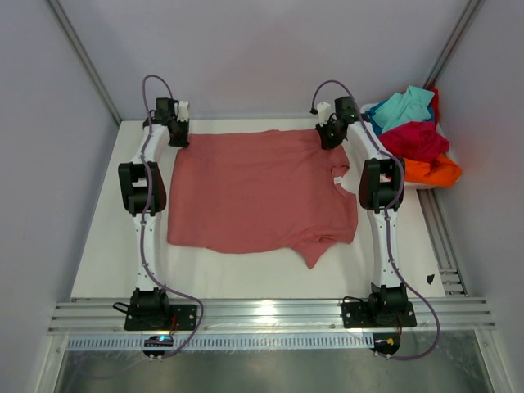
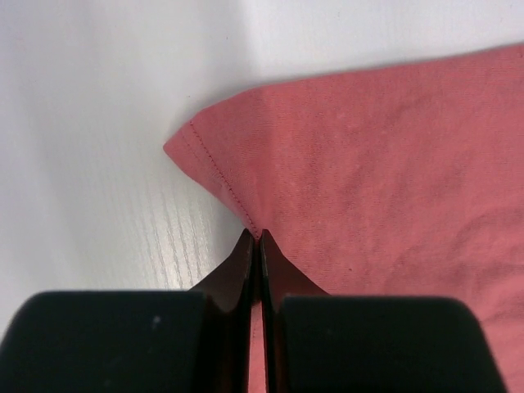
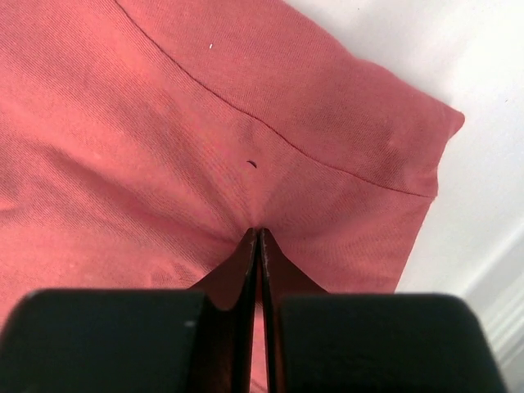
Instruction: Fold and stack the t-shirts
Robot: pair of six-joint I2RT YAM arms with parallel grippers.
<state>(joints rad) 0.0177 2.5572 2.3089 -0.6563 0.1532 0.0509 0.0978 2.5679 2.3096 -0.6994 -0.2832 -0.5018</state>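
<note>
A salmon-pink t-shirt (image 1: 262, 192) lies spread flat on the white table, a sleeve hanging toward the front edge. My left gripper (image 1: 178, 135) is at its far left corner, shut on the stitched hem (image 2: 225, 184) of the pink t-shirt (image 2: 385, 164). My right gripper (image 1: 330, 135) is at the far right corner, shut on a pinch of the same pink t-shirt (image 3: 164, 139) near a sleeve seam; the cloth puckers at the fingertips. Crimson (image 1: 417, 139), orange (image 1: 432, 170) and turquoise (image 1: 403, 106) t-shirts lie heaped at the far right.
The heap of t-shirts sits in a white tub (image 1: 409, 185) beside the right arm. Grey walls enclose the table (image 1: 106, 246) on three sides. A metal rail (image 1: 270, 313) runs along the near edge, with a small dark scrap (image 1: 431, 278) at the right.
</note>
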